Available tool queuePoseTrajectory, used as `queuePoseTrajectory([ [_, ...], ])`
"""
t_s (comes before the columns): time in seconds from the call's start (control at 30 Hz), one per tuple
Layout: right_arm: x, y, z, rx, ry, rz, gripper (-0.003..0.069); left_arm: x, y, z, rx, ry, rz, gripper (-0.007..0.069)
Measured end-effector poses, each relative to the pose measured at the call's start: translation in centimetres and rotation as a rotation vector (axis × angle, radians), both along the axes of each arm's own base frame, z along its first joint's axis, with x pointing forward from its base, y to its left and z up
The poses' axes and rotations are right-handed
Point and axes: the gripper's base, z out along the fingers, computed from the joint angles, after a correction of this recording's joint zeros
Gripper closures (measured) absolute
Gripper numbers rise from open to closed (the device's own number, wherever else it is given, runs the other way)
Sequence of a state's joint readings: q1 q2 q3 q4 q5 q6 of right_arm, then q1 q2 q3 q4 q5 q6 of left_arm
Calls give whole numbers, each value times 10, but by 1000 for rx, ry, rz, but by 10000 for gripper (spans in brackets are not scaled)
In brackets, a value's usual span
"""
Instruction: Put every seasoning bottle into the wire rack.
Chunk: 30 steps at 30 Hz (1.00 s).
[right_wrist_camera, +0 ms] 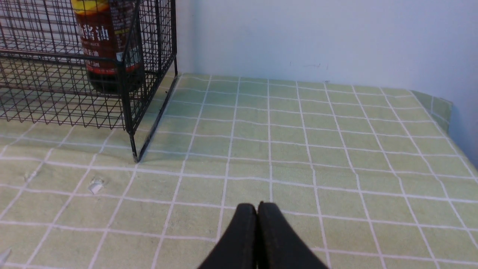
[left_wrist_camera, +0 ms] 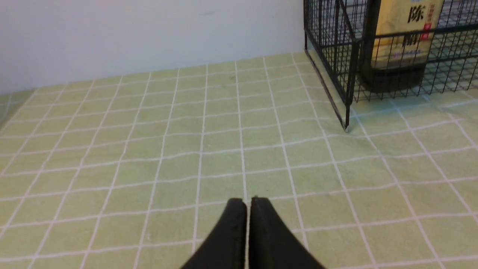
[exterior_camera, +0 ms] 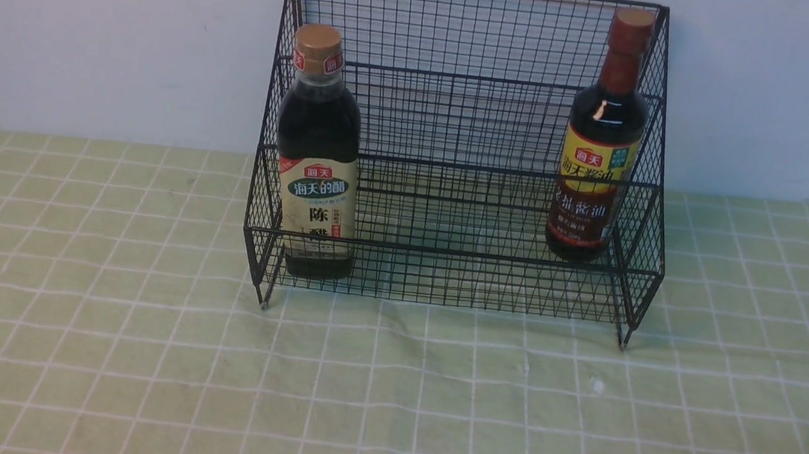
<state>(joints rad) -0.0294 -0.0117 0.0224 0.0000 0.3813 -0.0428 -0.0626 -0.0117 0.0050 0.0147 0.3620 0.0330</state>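
1. So, the big black wire rack (exterior_camera: 458,150) stands at the far side of the worktop (exterior_camera: 387,391), close to the pale wall (exterior_camera: 95,21).
2. The gold-cap bottle (exterior_camera: 317,165) stands up straight inside the rack, at its left end, on the low near step. Its label is beige and the liquid in it is dark.
3. The brown-red-cap bottle (exterior_camera: 601,142) stands up straight inside the rack too, at the right end. It sits a bit farther back than the other one. Its label is yellow and red.
4. The two bottles are well apart, with bare wire shelf between them.
5. A green cloth with white squares (exterior_camera: 144,267) covers the worktop.
6. The left gripper (left_wrist_camera: 248,203) is over the cloth, near us and to the left of the rack. Its jaws are pressed together and grasp nothing.
7. The right gripper (right_wrist_camera: 257,209) is over the cloth, near us and to the right of the rack. Its jaws are pressed together as well, with nothing in them.
8. A few tiny white bits (right_wrist_camera: 96,185) lie on the cloth in front of the rack.
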Motion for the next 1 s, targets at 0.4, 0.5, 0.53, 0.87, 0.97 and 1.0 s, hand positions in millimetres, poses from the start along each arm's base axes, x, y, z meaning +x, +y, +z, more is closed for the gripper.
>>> queuePoseTrajectory([
  [0.4, 0, 0, 0, 0, 0, 0, 673, 0, 0, -9, 1, 41, 3, 631],
  [0.5, 0, 0, 0, 0, 0, 0, 673, 0, 0, -9, 0, 41, 3, 631],
  [0.53, 0, 0, 0, 0, 0, 0, 673, 0, 0, -9, 0, 41, 3, 631],
  [0.87, 0, 0, 0, 0, 0, 0, 673, 0, 0, -9, -1, 41, 3, 631],
  [0.97, 0, 0, 0, 0, 0, 0, 673, 0, 0, -9, -1, 41, 3, 631],
  [1.0, 0, 0, 0, 0, 0, 0, 673, 0, 0, -9, -1, 41, 3, 631],
])
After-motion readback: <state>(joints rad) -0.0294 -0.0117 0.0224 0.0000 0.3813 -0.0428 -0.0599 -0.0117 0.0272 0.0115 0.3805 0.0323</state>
